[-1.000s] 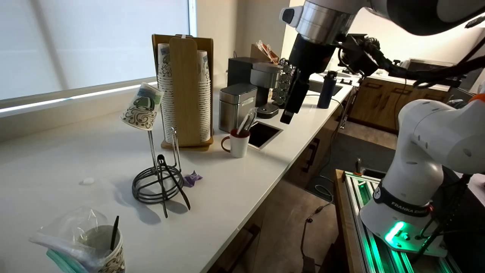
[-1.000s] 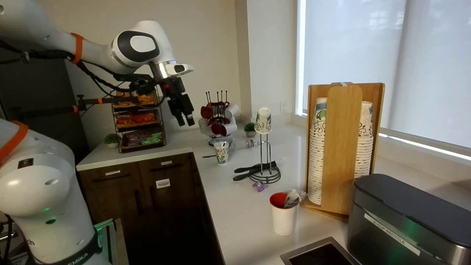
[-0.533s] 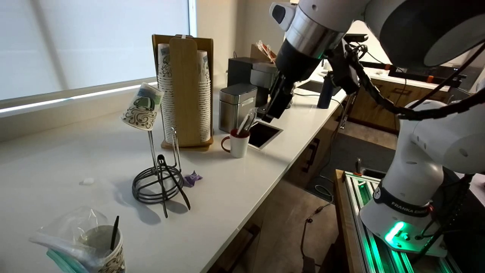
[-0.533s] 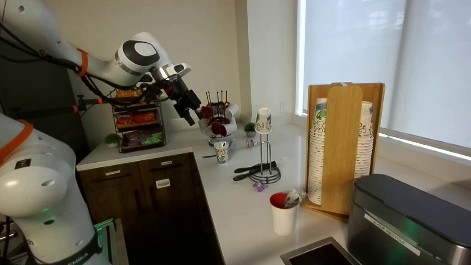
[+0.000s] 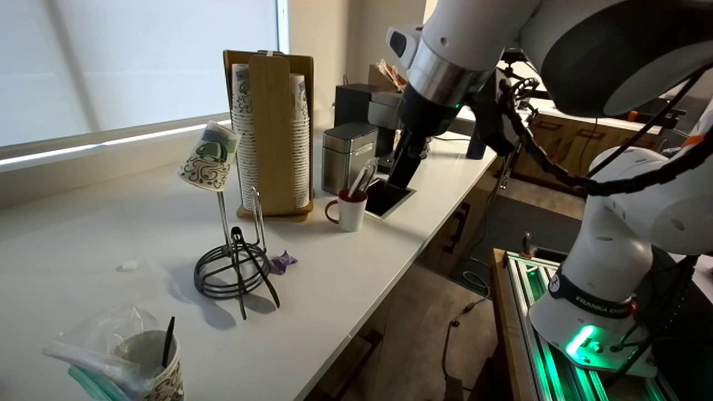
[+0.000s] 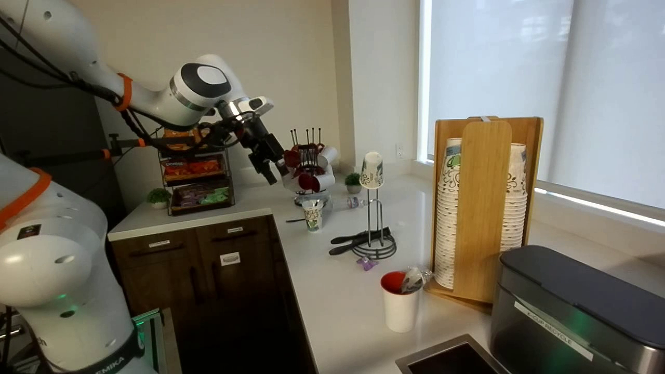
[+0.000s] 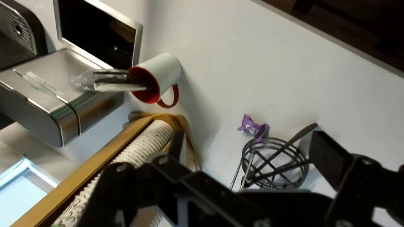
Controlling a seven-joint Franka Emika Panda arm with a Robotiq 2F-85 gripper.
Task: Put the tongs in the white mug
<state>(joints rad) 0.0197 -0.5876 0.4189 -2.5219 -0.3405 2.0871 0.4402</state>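
Closest to the wrist camera, the gripper (image 7: 249, 146) fills the bottom of the frame, its two fingers spread wide apart and holding nothing. In an exterior view it has moved: a second ago its tips hung farther right and a little higher, and now they reach down across the metal-framed opening (image 5: 400, 205), right of centre.

The rest has kept its place. Nearest, in that view's lower left corner, stands a patterned paper cup (image 5: 174, 379) with a black stick (image 5: 168, 342) in it and a clear bag (image 5: 99, 359) overlapping its left side. Past it, left of centre, the black tongs (image 5: 239, 273) rest across the coiled base of the wire stand (image 5: 224, 223), splayed ends toward the frame's lower edge (an upturned cup (image 5: 210, 157) sits askew on top). A purple wrapper (image 5: 283, 262) lies just right of the base. Farther off, mid-frame, the white mug (image 5: 352, 214) stands upright, a clear-wrapped bundle (image 5: 363, 179) poking out; behind it is the metal bin (image 5: 350, 159).
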